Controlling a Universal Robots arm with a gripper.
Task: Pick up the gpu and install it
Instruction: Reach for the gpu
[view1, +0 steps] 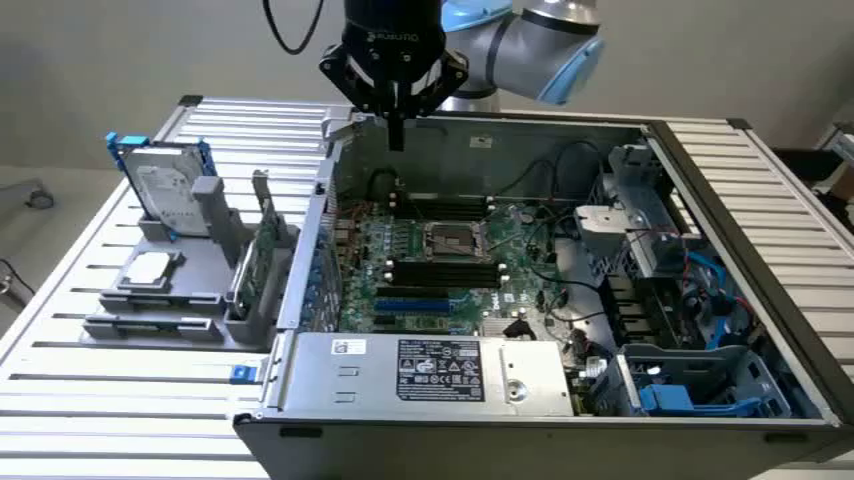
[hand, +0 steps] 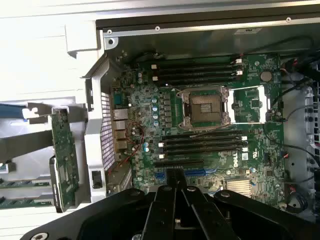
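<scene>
The gripper (view1: 396, 135) hangs over the open case (view1: 694, 180) with its jaws squeezed tight together and nothing between them. Right under the jaws is the green board (view1: 441, 240) on the floor of the case, and in the wrist view a long black slot (hand: 180, 163) on that board lies just below the tips. A little way off to one side of the jaws stands the thin metal wall (hand: 102, 125) of the case. Past that wall, outside the case and well apart from the jaws, is the gpu (view1: 264, 250). It stands on its long edge in a grey holder (view1: 160, 325) on the table (view1: 107, 400), with its green face showing in the wrist view and its silver end pointing up. The gpu looks light, thin and stiff, so it should not bend or droop when it is lifted. It also looks easy to hurt, because tiny parts cover the green face. The best place to pinch it seems to be the bare top edge, with one jaw on each flat side, well away from the small parts. Farther from the jaws, in the same holder, sit a small silver chip (view1: 151, 266) and a hard drive (view1: 167, 190).
</scene>
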